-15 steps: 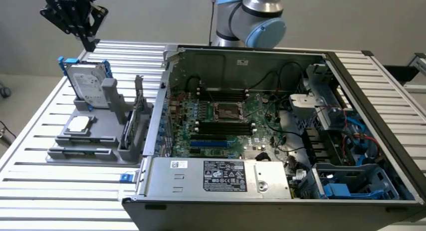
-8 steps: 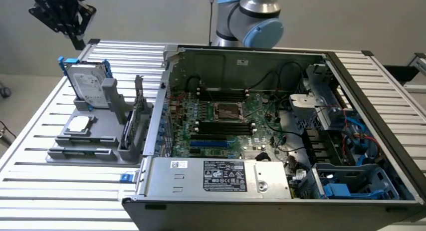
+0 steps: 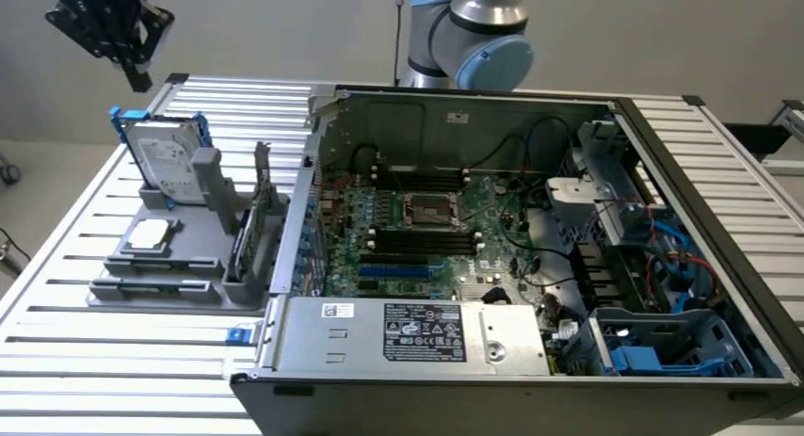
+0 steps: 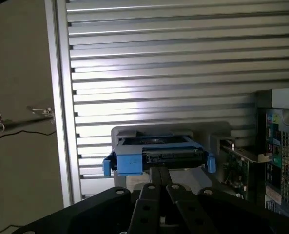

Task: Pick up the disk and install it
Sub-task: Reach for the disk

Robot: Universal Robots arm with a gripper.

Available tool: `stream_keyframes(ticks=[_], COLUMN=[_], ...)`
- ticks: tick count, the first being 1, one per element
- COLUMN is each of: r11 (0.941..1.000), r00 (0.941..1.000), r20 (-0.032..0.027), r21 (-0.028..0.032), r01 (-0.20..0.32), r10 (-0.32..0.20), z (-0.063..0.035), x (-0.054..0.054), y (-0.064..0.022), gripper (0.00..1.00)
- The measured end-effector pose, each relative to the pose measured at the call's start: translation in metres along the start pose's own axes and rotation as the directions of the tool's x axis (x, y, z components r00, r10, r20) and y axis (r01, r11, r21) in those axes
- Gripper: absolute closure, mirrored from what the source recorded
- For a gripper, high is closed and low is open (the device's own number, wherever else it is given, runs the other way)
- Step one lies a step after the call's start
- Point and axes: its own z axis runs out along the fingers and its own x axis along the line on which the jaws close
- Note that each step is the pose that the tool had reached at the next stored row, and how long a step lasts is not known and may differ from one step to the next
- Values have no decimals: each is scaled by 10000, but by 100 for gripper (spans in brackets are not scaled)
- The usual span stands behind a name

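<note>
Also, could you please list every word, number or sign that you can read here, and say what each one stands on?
No text here can be quoted as it reads.
On the power-supply box, the black label: print and symbols, too small to read.
On the same box, the white sticker: too small to read.
On the disk, its white face: no print can be made out.

We see our pincer (image 4: 160, 171) with its black fingers pressed together, in line with the disk (image 4: 159, 155) in its blue frame. The disk stands edge-on in a grey holder (image 4: 217, 132) on the slatted tabletop (image 4: 183, 63).
</note>
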Motion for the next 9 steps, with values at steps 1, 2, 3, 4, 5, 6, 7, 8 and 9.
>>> stream_keyframes(ticks=[1, 2, 3, 4, 5, 6, 7, 8, 9], r11=[10000, 10000, 10000, 10000, 10000, 10000, 10000, 10000, 10000], r00=[10000, 10000, 9999, 9998, 9996, 9996, 9996, 9996, 9996], r20=[-30, -68, -138, -213, -271, -271, -271, -272, -271], r21=[6, 12, 22, 33, 45, 59, 63, 63, 63], r01=[16, 29, 47, 63, 70, 72, 72, 72, 71], r10=[-16, -29, -47, -62, -69, -70, -71, -70, -69], z=[-1, -1, -2, -1, 0, 0, 0, 0, 0], x=[8, 14, 18, 21, 22, 22, 22, 22, 22], y=[9, 17, 24, 31, 33, 32, 32, 33, 33], gripper=[89, 89, 89, 89, 89, 89, 89, 89, 89])
